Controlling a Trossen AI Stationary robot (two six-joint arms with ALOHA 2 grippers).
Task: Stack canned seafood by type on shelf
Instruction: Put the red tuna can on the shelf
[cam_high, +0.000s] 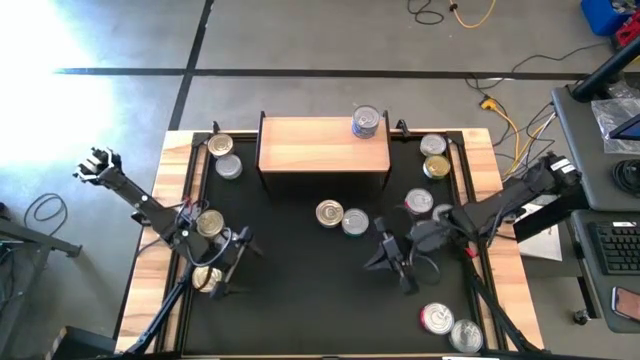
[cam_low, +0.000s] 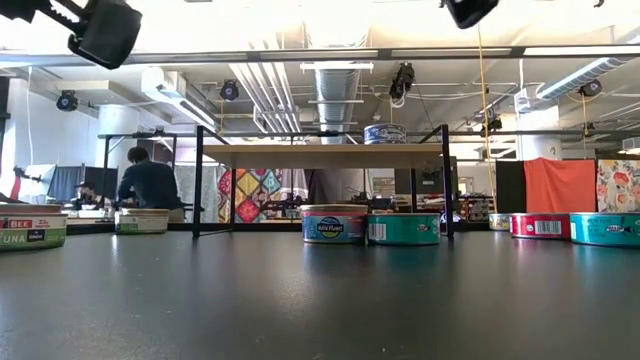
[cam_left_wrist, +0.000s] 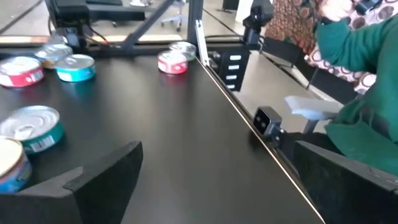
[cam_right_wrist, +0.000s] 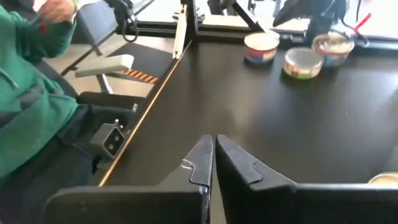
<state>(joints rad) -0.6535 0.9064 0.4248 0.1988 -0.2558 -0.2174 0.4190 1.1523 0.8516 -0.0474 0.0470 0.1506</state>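
On the wooden shelf (cam_high: 320, 145) at the table's far edge we count one silver-lidded can (cam_high: 366, 122), near its right end. Just in front of the shelf two cans (cam_high: 341, 217) sit touching, one gold-lidded, one silver. We see two more by the far left corner (cam_high: 222, 155), five along the right side (cam_high: 430, 168), two at the near right corner (cam_high: 448, 325), and three under the left arm. Our left gripper (cam_high: 228, 258) hovers near the left edge with fingers apart, holding nothing. Our right gripper (cam_high: 392, 255) hangs over bare tabletop (cam_high: 300, 290), fingers pressed together, empty.
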